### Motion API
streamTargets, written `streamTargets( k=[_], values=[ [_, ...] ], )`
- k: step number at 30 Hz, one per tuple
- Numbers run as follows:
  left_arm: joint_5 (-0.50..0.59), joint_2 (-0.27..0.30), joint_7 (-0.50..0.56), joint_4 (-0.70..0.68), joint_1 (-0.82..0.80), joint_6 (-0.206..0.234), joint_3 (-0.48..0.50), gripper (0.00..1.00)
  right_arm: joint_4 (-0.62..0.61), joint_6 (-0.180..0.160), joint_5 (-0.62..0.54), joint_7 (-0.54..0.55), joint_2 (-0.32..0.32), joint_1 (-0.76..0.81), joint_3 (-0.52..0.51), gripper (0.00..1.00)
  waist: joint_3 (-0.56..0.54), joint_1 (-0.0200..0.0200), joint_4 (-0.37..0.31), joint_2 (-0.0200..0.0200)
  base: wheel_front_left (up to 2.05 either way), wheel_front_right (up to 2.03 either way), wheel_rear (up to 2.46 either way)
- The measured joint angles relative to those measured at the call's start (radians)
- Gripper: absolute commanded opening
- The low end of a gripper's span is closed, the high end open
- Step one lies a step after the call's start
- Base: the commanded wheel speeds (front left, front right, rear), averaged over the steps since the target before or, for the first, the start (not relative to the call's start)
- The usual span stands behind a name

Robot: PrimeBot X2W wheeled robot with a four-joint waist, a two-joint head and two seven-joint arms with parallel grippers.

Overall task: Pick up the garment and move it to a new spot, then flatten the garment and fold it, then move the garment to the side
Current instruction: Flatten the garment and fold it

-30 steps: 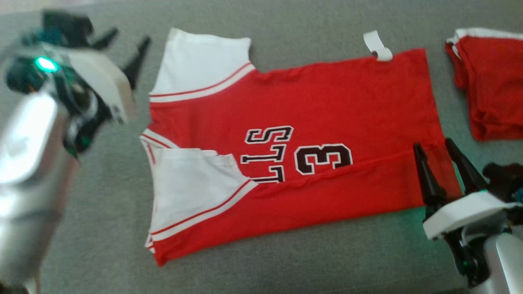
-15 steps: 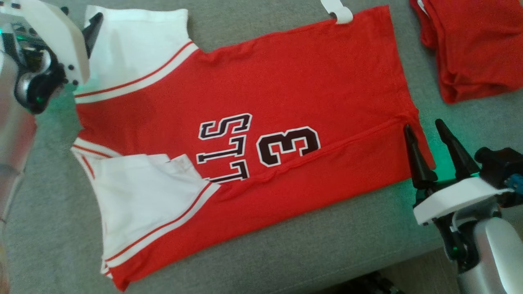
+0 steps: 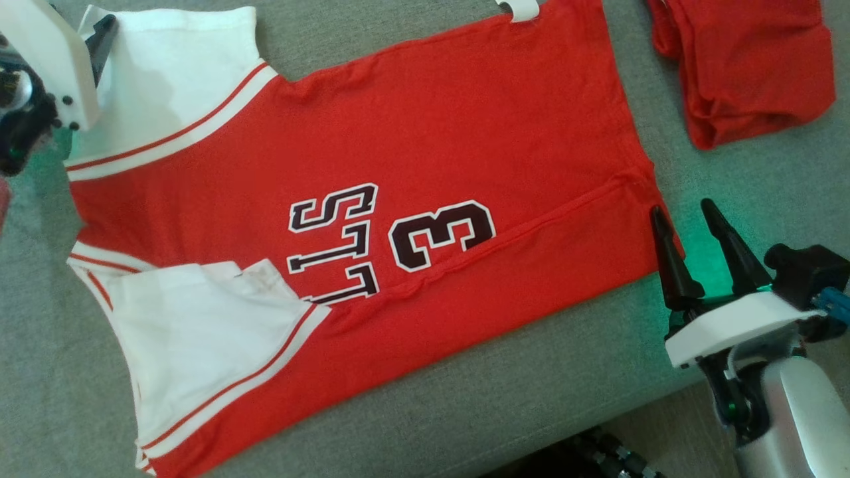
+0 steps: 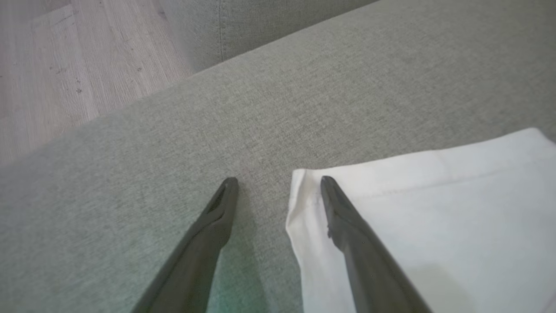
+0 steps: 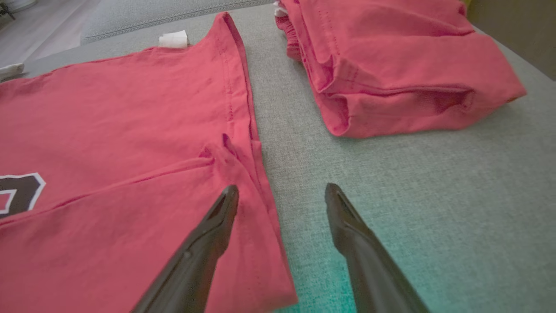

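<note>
While the limp, light-looking garment [image 3: 431,133] is lying flat on the grey cushion [image 3: 531,392], the left gripper [image 4: 278,180] and right gripper [image 5: 282,187] are hovering spread over its sleeve corner [image 4: 304,195] and hem [image 5: 258,174], likely pinching spots.

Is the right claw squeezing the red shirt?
No, the right gripper stands open, one finger over the red-and-white jersey, the other over the grey fabric cushion.
</note>
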Motion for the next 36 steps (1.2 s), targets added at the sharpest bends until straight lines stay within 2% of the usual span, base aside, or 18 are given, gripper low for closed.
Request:
streamTargets(
  k=[2, 3, 4, 5, 6, 7, 8, 13, 18, 19, 24, 30, 36],
  values=[
    [-0.009, 0.011, 0.011, -0.005, -0.01, 0.0, -0.018, 1.0, 0.003, 0.0, -0.001, 0.0, 0.002, -0.001, -0.003, 1.0, 0.003, 0.0, -0.003, 0.0, 0.0, 0.0, 0.0],
    [-0.014, 0.013, 0.018, -0.008, -0.013, 0.0, -0.021, 0.75, 0.003, 0.0, -0.001, 0.0, 0.005, -0.002, -0.004, 1.0, 0.004, 0.0, -0.003, 0.0, 0.0, 0.0, 0.0],
    [-0.02, 0.014, 0.018, -0.012, -0.013, 0.0, -0.025, 0.56, 0.003, 0.0, -0.001, 0.0, 0.007, -0.004, -0.005, 1.0, 0.005, 0.0, -0.004, 0.0, 0.0, 0.0, 0.0],
    [-0.024, 0.015, 0.018, -0.015, -0.014, 0.0, -0.032, 0.44, 0.003, 0.0, -0.001, 0.0, 0.008, -0.006, -0.005, 1.0, 0.006, 0.0, -0.004, 0.0, 0.0, 0.0, 0.0],
    [-0.027, 0.015, 0.018, -0.018, -0.015, 0.0, -0.04, 0.4, 0.004, 0.0, -0.001, 0.0, 0.009, -0.009, -0.006, 1.0, 0.006, 0.0, -0.004, 0.0, 0.0, 0.0, 0.0],
    [-0.029, 0.015, 0.018, -0.021, -0.016, 0.0, -0.046, 0.23, 0.005, 0.0, -0.001, 0.0, 0.009, -0.013, -0.007, 1.0, 0.007, 0.0, -0.003, 0.0, 0.0, 0.0, 0.0],
    [-0.037, 0.016, 0.018, -0.026, -0.017, 0.0, -0.05, 0.0, 0.005, 0.0, -0.001, 0.0, 0.009, -0.017, -0.009, 1.0, 0.007, 0.0, -0.003, 0.0, 0.0, 0.0, 0.0],
    [-0.055, 0.022, 0.0, -0.051, -0.017, 0.0, -0.086, 0.0, -0.006, 0.0, 0.005, 0.003, 0.007, -0.023, -0.006, 1.0, -0.001, 0.0, 0.009, 0.0, 0.0, 0.0, 0.0],
    [-0.05, 0.024, -0.089, -0.077, -0.019, 0.0, -0.121, 0.0, -0.013, 0.0, 0.036, 0.11, -0.013, -0.132, 0.006, 1.0, -0.017, 0.0, 0.035, 0.0, 0.0, 0.0, 0.0],
    [-0.043, 0.022, -0.119, -0.078, -0.026, 0.0, -0.137, 0.0, 0.004, 0.0, 0.055, 0.17, -0.025, -0.208, 0.011, 1.0, -0.024, 0.0, 0.049, 0.0, 0.0, 0.0, 0.0],
    [-0.026, -0.004, -0.188, -0.089, -0.058, 0.0, -0.166, 0.0, 0.123, 0.0, 0.109, 0.286, -0.032, -0.393, 0.009, 1.0, -0.031, 0.0, 0.092, 0.0, 0.0, 0.0, 0.0],
    [-0.015, -0.031, -0.216, -0.096, -0.094, 0.0, -0.209, 0.0, 0.292, 0.0, 0.091, 0.328, -0.055, -0.549, 0.019, 1.0, -0.023, 0.0001, 0.149, 0.0, 0.0, 0.0, 0.0],
    [-0.017, -0.04, -0.242, -0.096, -0.113, 0.0, -0.233, 0.0, 0.407, 0.0, 0.092, 0.329, -0.06, -0.626, 0.029, 1.0, -0.012, 0.0001, 0.184, 0.0, 0.0, 0.0, 0.0]
  ],
)
